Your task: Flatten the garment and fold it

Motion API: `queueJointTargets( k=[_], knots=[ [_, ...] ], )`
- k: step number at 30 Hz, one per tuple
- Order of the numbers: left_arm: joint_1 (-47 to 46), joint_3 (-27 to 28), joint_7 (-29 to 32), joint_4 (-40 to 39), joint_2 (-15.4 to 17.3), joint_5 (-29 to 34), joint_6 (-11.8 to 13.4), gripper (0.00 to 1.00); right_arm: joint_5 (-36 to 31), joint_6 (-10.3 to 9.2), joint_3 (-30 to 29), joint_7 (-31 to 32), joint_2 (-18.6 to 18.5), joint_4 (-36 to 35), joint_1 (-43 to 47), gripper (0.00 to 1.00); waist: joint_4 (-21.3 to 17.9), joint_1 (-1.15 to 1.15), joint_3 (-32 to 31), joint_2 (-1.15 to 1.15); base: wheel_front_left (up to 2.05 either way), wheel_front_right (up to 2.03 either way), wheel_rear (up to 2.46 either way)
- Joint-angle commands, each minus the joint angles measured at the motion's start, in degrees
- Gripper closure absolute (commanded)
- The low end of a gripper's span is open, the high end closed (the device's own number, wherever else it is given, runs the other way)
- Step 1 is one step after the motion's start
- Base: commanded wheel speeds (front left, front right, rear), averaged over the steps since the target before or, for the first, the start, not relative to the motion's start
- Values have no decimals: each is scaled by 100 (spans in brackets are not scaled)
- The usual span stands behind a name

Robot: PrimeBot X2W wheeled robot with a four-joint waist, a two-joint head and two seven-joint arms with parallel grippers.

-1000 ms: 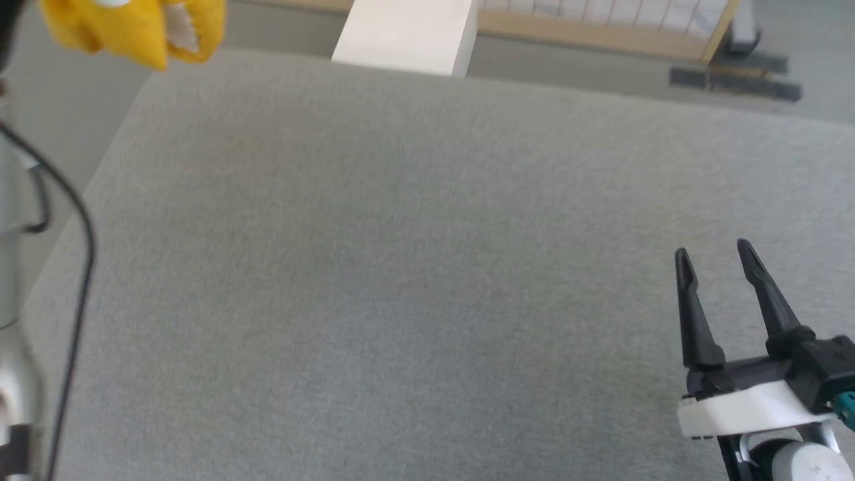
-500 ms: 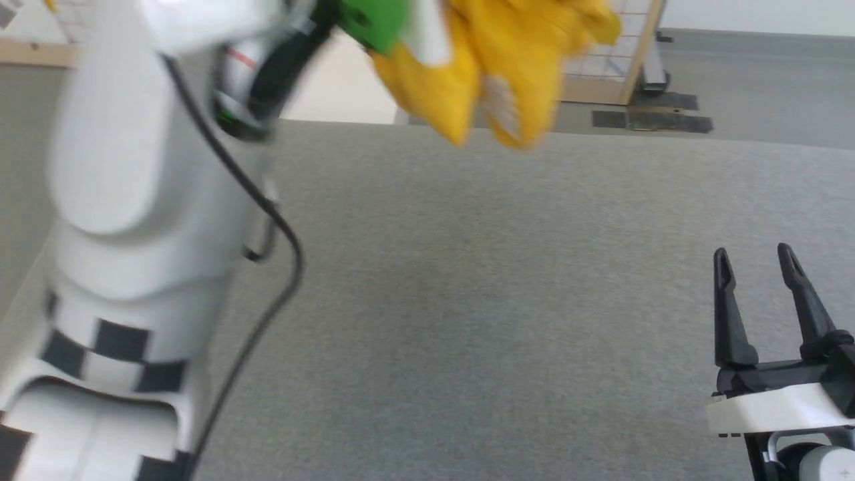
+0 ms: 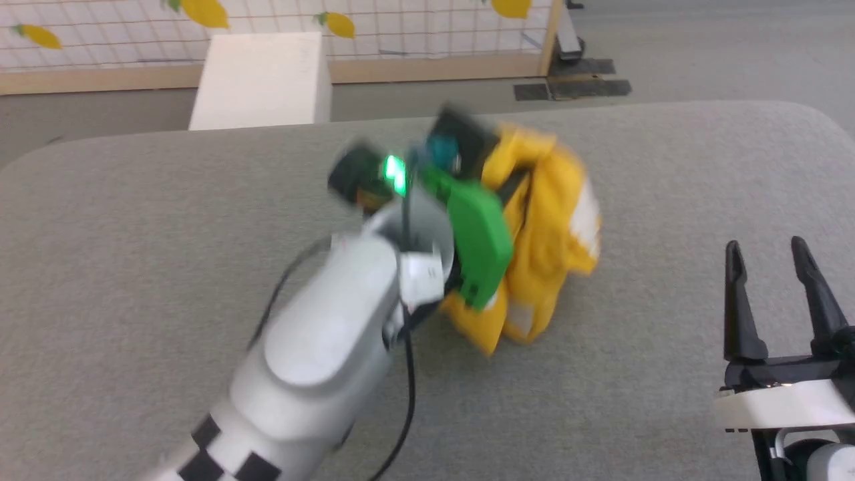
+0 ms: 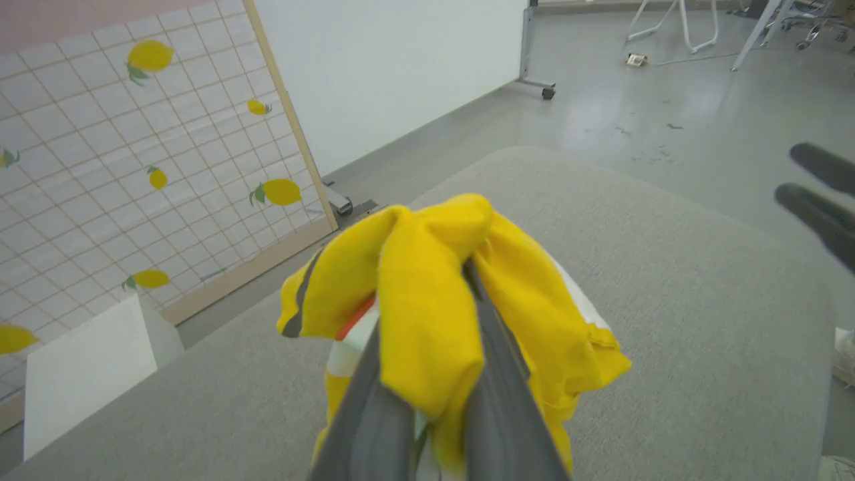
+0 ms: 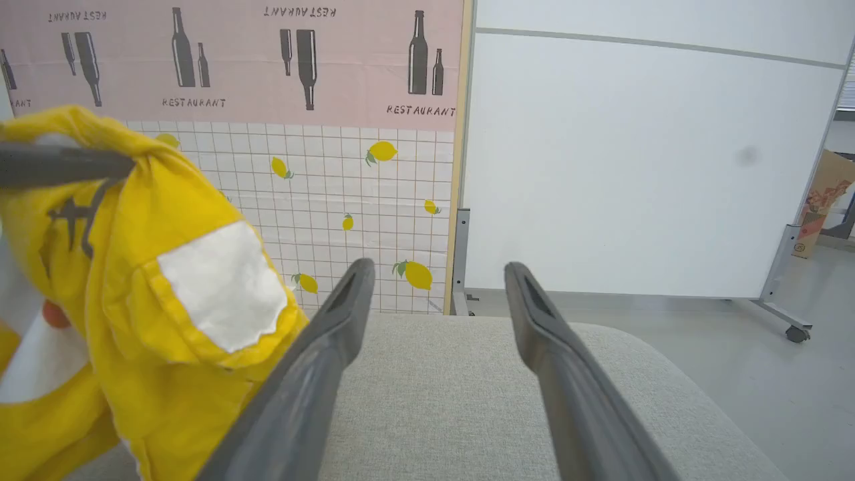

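While the left claw (image 4: 457,287) pinches the one bunched garment (image 3: 554,227), the right claw (image 3: 766,246) stands spread.

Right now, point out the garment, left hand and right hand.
garment (image 3: 554,224): head view, bunched yellow cloth.
left hand (image 4: 434,280): left wrist view, between fingertips, on pinched cloth.
right hand (image 3: 765,244): head view, open gap between fingertips.

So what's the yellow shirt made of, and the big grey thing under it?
The yellow shirt looks like soft matte cloth, maybe cotton: it bunches in limp folds. The grey surface looks like woven upholstery fabric: fine speckled weave, rounded corners, perhaps padded.
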Motion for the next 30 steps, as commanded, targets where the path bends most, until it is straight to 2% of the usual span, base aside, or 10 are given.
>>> queueJointTargets(
  k=[1, 6, 10, 11, 12, 13, 18, 22, 26, 30],
  knots=[
    [192, -80, -73, 217, 32, 84, 18, 100, 45, -9, 30, 18, 10, 5, -65, 0, -222, 0, 148, -1, 0, 0, 0],
    [755, -355, -191, 1440, -6, 83, 63, 100, 51, -9, 159, 22, 10, 72, -105, 0, -458, 0, 197, -1, 0, 0, 0],
    [867, -471, -203, 2065, -71, 36, 46, 100, 32, -9, 159, 26, 10, 147, -87, 0, -509, 0, 124, -1, 0, 0, 0],
    [863, -481, -233, 2140, -91, 19, 42, 90, 27, -9, 155, 27, 10, 162, -76, 0, -507, 0, 101, -1, 0, 0, 0],
    [847, -486, -301, 2175, -111, -2, 26, 55, 22, -9, 143, 29, 10, 175, -63, 0, -496, 0, 71, -1, 0, 0, 0],
    [812, -451, -435, 2196, -141, -55, 23, 0, 14, -9, 114, 34, 10, 192, -27, 0, -461, 0, 11, -1, 0, 0, 0],
    [685, -314, -758, 1987, -109, -248, -63, 0, 20, -9, 81, 71, 10, 201, 96, 0, -318, 0, -216, -1, 0, 0, 0],
    [742, 81, -995, 1366, 246, -475, -4, 0, 21, -9, 47, 106, 10, 152, 204, 0, -180, 0, -360, -1, 0, 0, 0],
    [957, 616, -1368, 369, 835, -450, 438, 0, 33, -9, 17, 137, 10, 70, 268, 0, -52, 0, -372, -1, 0, 0, 0],
    [1386, 1128, -1873, -692, 1341, -233, 1040, 0, 54, -9, -17, 154, 10, 8, 293, 0, 81, 0, -300, -1, 0, 0, 0]
  ],
)
